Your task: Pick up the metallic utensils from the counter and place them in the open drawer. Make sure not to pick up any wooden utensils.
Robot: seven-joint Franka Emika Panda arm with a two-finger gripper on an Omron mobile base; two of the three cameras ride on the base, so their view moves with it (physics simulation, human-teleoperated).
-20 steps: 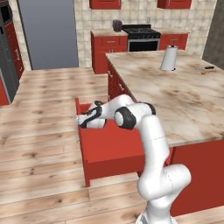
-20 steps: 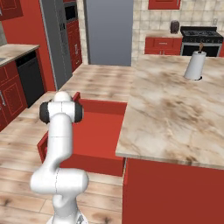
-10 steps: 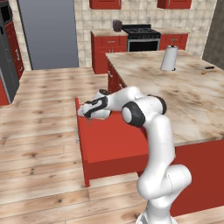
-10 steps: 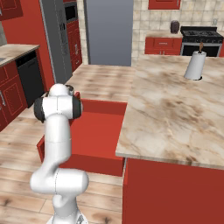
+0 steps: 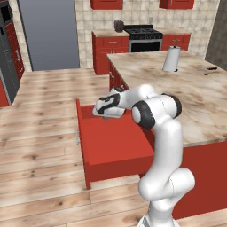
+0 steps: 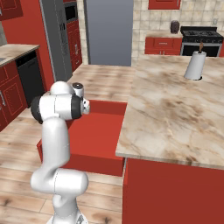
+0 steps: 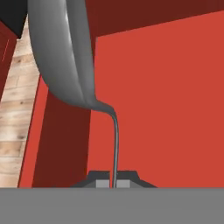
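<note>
- A white paper towel roll stood upright on its holder toward the far end of the stone top.
- A black stove sat against the tiled back wall, with red cabinets on either side.
- A small dark jar rested on the back worktop just left of the stove.
- A tall grey refrigerator stood at the rear.
- A black dishwasher front was set under a side worktop.
- The wooden plank floor was light in tone.
</note>
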